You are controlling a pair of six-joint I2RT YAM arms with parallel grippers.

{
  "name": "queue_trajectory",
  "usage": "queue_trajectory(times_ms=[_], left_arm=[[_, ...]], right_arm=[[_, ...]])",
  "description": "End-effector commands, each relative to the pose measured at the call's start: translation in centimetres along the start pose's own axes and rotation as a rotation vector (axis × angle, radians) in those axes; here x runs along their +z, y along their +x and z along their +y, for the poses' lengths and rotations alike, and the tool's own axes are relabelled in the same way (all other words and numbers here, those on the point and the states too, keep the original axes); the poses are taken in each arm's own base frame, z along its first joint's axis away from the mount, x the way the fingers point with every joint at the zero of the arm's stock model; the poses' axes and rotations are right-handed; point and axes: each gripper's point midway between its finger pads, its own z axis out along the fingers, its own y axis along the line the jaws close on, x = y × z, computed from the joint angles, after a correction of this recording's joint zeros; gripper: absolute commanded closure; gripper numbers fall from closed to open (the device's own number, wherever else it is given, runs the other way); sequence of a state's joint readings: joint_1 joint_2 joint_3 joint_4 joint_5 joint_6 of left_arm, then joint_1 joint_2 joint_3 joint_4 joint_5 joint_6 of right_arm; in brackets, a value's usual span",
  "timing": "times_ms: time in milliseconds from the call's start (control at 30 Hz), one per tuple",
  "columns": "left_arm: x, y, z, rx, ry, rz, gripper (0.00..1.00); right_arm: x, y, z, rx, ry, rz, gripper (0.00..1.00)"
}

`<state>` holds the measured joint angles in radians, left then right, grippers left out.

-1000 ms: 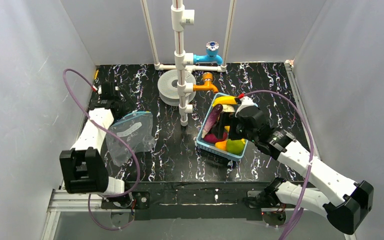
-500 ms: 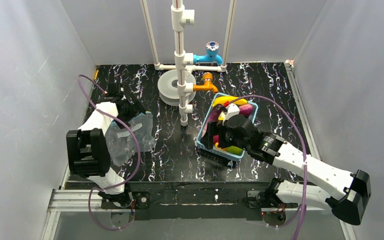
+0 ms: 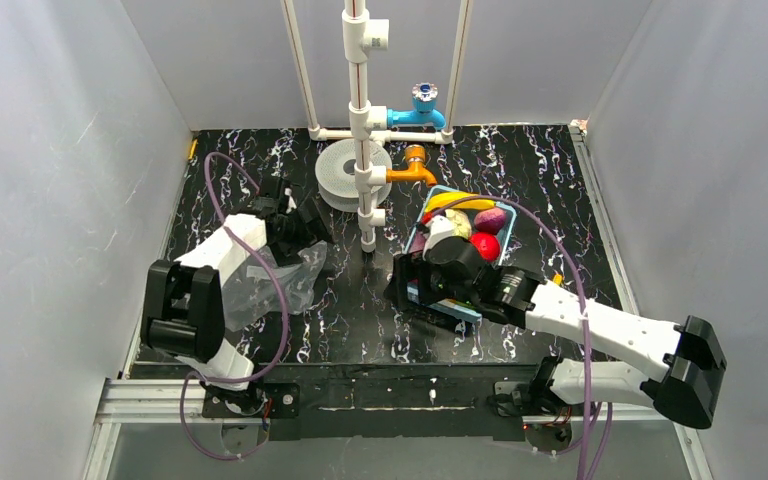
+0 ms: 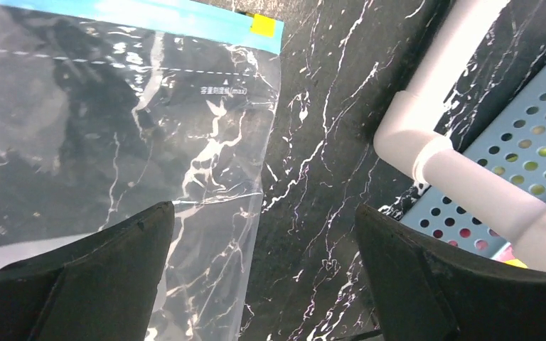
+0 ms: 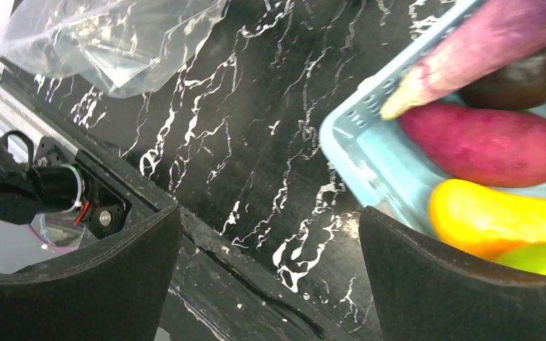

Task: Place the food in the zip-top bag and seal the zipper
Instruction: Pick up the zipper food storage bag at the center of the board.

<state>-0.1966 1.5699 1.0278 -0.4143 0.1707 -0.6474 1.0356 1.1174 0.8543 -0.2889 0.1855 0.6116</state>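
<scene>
My right gripper (image 5: pixel 270 284) is the one nearer the food (image 3: pixel 465 215). Its jaws are spread wide and hold nothing. It hangs over the near-left corner of the basket (image 5: pixel 370 163), with bare table (image 5: pixel 242 142) under most of the gap. Everything I want lies ahead and to the right of that gap, inside the basket wall.

The closest piece is the sweet potato (image 5: pixel 487 142). The eggplant (image 5: pixel 483 42) is beyond it, slanting up over the rim. A yellow piece and a green one sit lower right, close by my right finger.

The sweet potato's long axis runs nearly side to side, along the line on which my fingers close. As I judge it, I must shift right and forward over the wall. I must also turn the wrist so that I close across its narrow waist and not end to end.

My left gripper (image 4: pixel 263 284) is also wide and empty, and it is the one nearer the bag (image 4: pixel 114 128). The bag's right edge lies flat under my left finger and the gap, with the zipper (image 4: pixel 149 14) running crosswise ahead of the fingers. The pipe (image 4: pixel 462 177) and the basket's edge lie off to the right. From above, the pipe stands between bag and basket.
</scene>
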Motion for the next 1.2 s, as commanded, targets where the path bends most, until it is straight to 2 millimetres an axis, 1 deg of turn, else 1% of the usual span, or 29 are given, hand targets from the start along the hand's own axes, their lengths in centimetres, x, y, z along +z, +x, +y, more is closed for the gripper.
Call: queue_trajectory(times_ms=[0, 133, 200, 300, 400, 467, 567, 667, 767, 833, 900, 967, 1067, 1167], left_arm=[[-3.2, -2.2, -0.9, 0.007, 0.041, -0.132, 0.02], [-5.2, -3.7, -1.9, 0.054, 0.1, -0.189, 0.02], [-6.4, -5.0, -2.0, 0.082, 0.119, -0.221, 0.02], [-8.2, -7.0, -0.6, 0.117, 0.037, -0.282, 0.02], [-9.8, -8.4, 0.4, 0.135, -0.034, -0.315, 0.02], [-11.0, -9.3, 1.2, 0.144, -0.086, -0.341, 0.02], [-12.0, -9.9, 2.9, 0.202, -0.164, -0.383, 0.02], [-12.6, -10.0, 4.9, 0.232, -0.256, -0.419, 0.02], [-13.3, -10.5, 5.4, 0.212, -0.265, -0.446, 0.02], [-13.3, -10.5, 5.7, 0.186, -0.261, -0.446, 0.02], [-13.1, -10.5, 5.9, 0.163, -0.253, -0.442, 0.02], [-12.9, -10.6, 6.2, 0.147, -0.25, -0.435, 0.02], [-12.6, -10.9, 7.3, 0.1, -0.253, -0.419, 0.02], [-12.3, -10.9, 7.3, 0.076, -0.224, -0.397, 0.02]], right_arm=[[0.7, -2.1, 3.9, -0.002, -0.075, -0.074, 0.0], [2.2, -2.5, 6.2, -0.006, -0.065, -0.102, 0.0], [3.1, -2.6, 7.6, -0.016, -0.06, -0.117, 0.0], [4.7, -2.9, 9.3, -0.005, -0.024, -0.144, 0.0], [6.3, -3.5, 10.4, -0.01, 0.037, -0.183, 0.0], [7.4, -3.5, 11.3, -0.048, 0.061, -0.195, 0.0], [8.8, -3.7, 13.1, -0.138, 0.052, -0.212, 0.0], [10.2, -3.3, 14.5, -0.227, 0.004, -0.207, 0.0], [11.6, -2.7, 15.7, -0.309, -0.045, -0.194, 0.0], [12.5, -2.7, 16.2, -0.364, -0.057, -0.192, 0.0], [13.3, -2.4, 16.4, -0.414, -0.058, -0.188, 0.0], [14.0, -2.7, 16.2, -0.465, -0.039, -0.201, 0.0], [15.0, -3.1, 16.2, -0.514, -0.029, -0.204, 0.0], [16.3, -3.2, 16.0, -0.554, -0.018, -0.207, 0.0]])
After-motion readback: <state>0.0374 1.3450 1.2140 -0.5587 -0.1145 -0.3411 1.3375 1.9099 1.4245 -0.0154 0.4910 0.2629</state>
